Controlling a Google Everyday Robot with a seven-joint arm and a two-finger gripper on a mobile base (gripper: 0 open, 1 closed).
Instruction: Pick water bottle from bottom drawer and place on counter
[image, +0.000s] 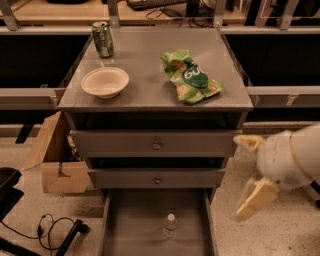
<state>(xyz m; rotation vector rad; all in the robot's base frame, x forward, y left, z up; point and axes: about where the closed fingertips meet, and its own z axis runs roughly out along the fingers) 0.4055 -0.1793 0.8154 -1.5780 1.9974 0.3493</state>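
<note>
The water bottle (169, 225), small and clear with a white cap, stands upright on the floor of the open bottom drawer (131, 225), near its middle. The counter (150, 75) is the grey cabinet top above. My gripper (245, 176) hangs at the right of the cabinet, level with the middle drawer, above and to the right of the bottle. Its two tan fingers (256, 198) are spread wide apart and hold nothing.
On the counter stand a green soda can (102, 39) at the back left, a white bowl (105, 81) and a green snack bag (191, 76). Two upper drawers (156, 144) are shut. A cardboard box (52, 160) and cables (55, 227) lie on the floor at the left.
</note>
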